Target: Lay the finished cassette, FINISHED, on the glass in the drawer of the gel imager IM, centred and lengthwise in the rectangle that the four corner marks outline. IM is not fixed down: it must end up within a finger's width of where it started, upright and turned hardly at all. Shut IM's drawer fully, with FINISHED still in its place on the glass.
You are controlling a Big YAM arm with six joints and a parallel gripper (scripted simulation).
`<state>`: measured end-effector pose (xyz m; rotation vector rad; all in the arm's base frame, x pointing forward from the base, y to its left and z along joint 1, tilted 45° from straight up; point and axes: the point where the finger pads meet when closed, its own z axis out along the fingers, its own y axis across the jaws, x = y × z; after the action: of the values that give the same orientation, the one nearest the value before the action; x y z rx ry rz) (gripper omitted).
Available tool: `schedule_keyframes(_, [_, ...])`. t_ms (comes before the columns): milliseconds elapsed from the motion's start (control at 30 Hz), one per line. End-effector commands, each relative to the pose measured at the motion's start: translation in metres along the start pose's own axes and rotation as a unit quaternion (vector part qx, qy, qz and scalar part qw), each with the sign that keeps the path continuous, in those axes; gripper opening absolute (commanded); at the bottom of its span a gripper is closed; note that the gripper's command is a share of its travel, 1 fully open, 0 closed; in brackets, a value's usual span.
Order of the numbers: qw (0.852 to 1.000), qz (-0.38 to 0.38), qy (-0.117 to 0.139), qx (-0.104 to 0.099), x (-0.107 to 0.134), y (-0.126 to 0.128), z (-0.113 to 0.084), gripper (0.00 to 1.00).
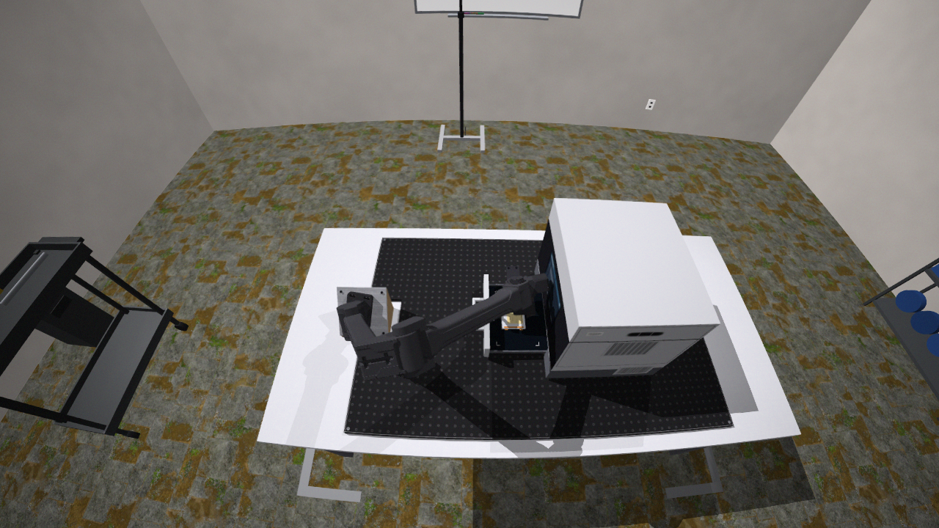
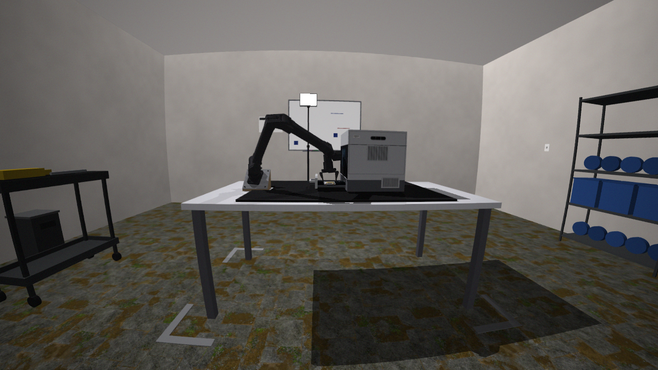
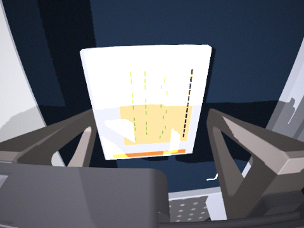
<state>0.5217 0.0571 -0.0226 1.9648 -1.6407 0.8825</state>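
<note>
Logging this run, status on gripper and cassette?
Jaws open, astride the cassette, nothing gripped. Cassette in the imager's open drawer. Arm overhead, would block shutting.

Top view: high up off the desk's (image 1: 301, 394) (image 2: 340, 205) long side, pitched steeply down, far enough back for the whole desktop. Exterior: same long side, roughly level, desktop seen near edge-on, legs in view. Both share arm (image 1: 466, 318) (image 2: 301, 130), imager (image 1: 633, 262) (image 2: 377, 161) and whiteboard (image 1: 525, 5) (image 2: 345, 124). Wrist: close-up between the pincer's (image 1: 512, 314) (image 2: 329, 177) (image 3: 150, 117) fingers, down onto cassette (image 1: 513, 320) (image 2: 329, 183) (image 3: 149, 98) and drawer glass (image 1: 519, 338) (image 3: 152, 22); top shares both.
</note>
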Motion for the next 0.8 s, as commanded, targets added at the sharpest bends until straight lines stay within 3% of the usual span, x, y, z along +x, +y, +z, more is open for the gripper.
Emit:
schedule_keyframes(0, [0.999,0.009,-0.004,0.041,0.001,-0.025,-0.027,0.92])
schedule_keyframes(67, [0.999,0.000,-0.002,0.034,-0.003,-0.013,-0.021,0.92])
schedule_keyframes(200, [0.999,0.000,-0.002,0.041,-0.003,-0.014,-0.021,0.92])
schedule_keyframes(333, [0.998,0.013,-0.005,0.055,0.001,-0.034,-0.030,0.92])
schedule_keyframes(767, [0.998,0.014,-0.005,0.054,0.001,-0.033,-0.029,0.92])
